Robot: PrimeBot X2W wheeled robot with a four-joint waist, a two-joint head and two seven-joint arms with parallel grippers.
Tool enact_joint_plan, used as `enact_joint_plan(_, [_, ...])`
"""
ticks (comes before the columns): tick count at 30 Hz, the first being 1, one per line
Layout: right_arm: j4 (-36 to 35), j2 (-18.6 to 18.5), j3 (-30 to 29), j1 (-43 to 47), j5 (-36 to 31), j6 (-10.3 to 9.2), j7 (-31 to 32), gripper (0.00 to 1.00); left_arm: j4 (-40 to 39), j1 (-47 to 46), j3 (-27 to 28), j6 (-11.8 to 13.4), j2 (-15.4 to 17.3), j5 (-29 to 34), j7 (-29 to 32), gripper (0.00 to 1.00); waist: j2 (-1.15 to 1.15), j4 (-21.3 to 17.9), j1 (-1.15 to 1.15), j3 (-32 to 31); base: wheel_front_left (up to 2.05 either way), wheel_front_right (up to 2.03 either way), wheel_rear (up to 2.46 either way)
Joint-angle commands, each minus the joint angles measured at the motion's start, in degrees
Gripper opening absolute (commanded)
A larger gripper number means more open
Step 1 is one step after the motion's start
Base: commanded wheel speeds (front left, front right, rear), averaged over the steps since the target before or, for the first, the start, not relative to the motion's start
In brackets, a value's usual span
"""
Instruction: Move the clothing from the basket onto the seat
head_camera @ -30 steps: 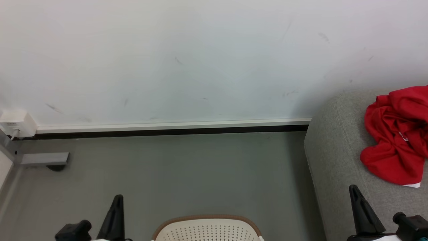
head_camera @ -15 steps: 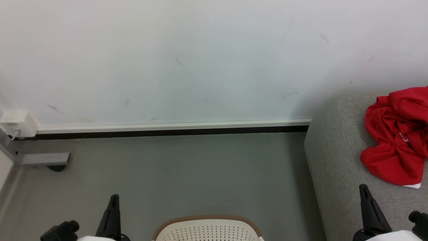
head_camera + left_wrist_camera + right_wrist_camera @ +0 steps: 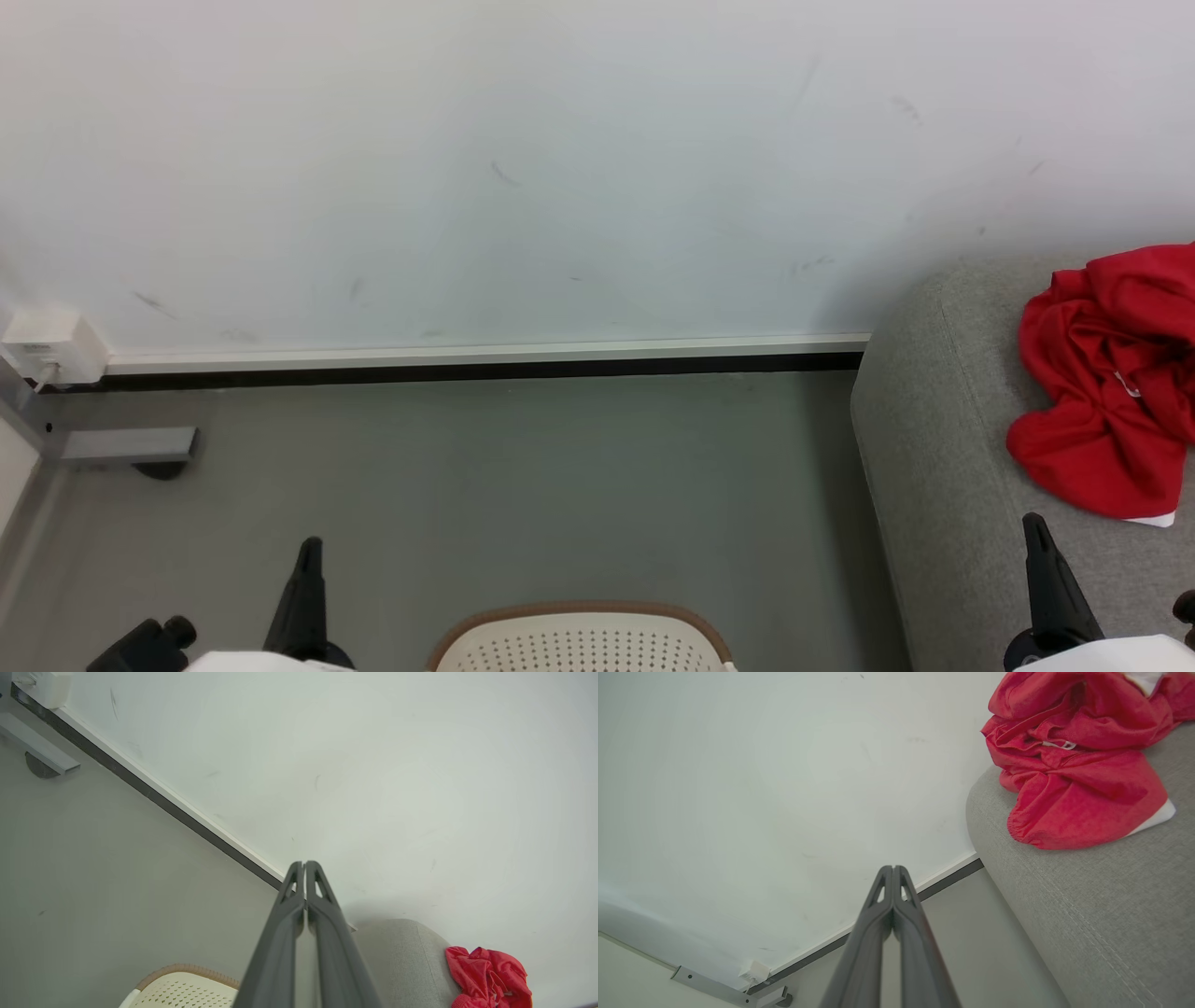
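Though heaped on the seat (image 3: 934, 467), well apart from the basket (image 3: 579, 649), the clothing (image 3: 1092, 373) looks light, soft and limp. A raised fold near its top would likely give the best hold. I count one garment, one basket, one seat. Both the left claw (image 3: 304, 863) and the right claw (image 3: 893, 868) are pressed closed, holding nothing.

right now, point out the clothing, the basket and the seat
clothing (image 3: 1092, 392), head view, on its bunched red folds
basket (image 3: 579, 646), head view, on its perforated wall below the brown rim
seat (image 3: 943, 485), head view, on bare grey fabric left of the clothing
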Motion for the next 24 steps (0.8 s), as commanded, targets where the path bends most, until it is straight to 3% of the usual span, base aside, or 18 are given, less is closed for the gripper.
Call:
enact_joint_plan(1, [-0.9,0.1,-0.6,-1.4,2.0,-0.03,0.5,0.00,-0.8,-1.4,0.4,-0.3,0.3,-2.3,0.5,0.00,0.00,0.0,0.00,0.0,0.00,0.00,0.00])
enact_joint_plan(24, [-0.9,1.1,-3.5,-2.0,16.1,-0.06,4.7,0.00,-0.6,-2.4,1.7,-1.0,0.4,-18.3,4.6,0.00,0.00,0.2,0.00,-0.3,0.00,0.00,0.00])
